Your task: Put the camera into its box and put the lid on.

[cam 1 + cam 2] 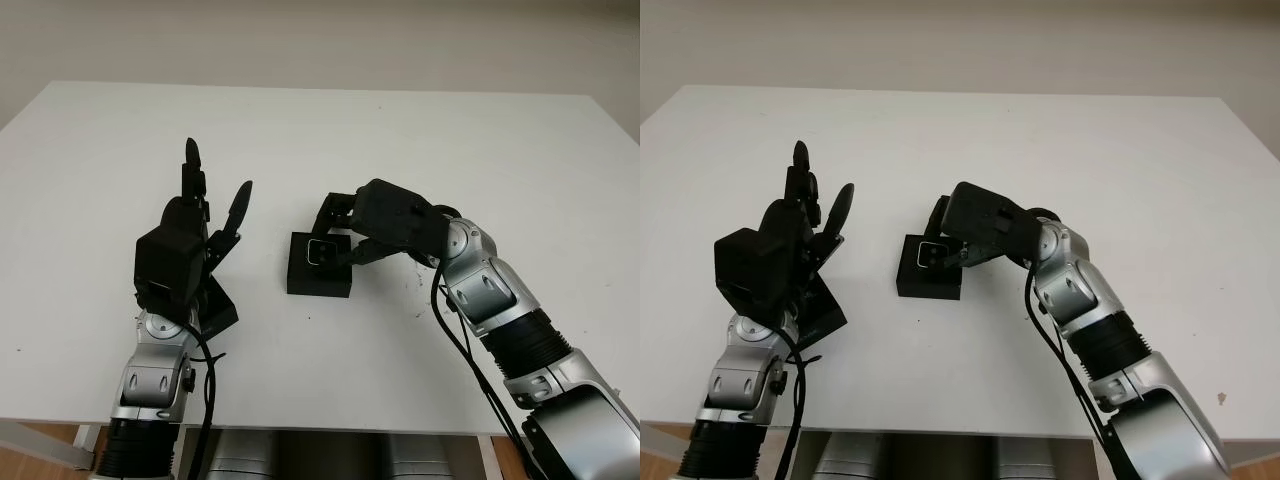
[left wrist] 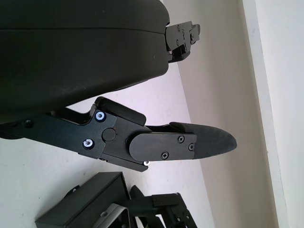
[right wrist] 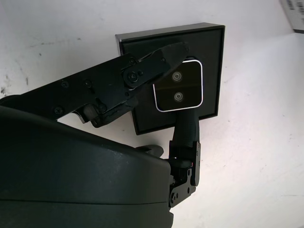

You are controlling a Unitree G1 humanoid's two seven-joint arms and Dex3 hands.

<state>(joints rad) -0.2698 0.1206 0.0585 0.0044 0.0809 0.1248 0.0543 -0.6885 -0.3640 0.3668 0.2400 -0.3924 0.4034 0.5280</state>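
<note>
Left hand [image 1: 195, 235] raised near table's [image 1: 500, 150] front left, holding nothing, above black lid [image 1: 215, 310]. Lid lies left of box [image 1: 318, 268], apart; left hand nearer to it.

Right hand [image 1: 385, 225] over box, fingers [image 3: 156, 61] pinching small camera [image 3: 179, 85]. Camera sits inside open black box, lens side up, roughly centred. Judgement: release next, then lid goes rightward onto box.
</note>
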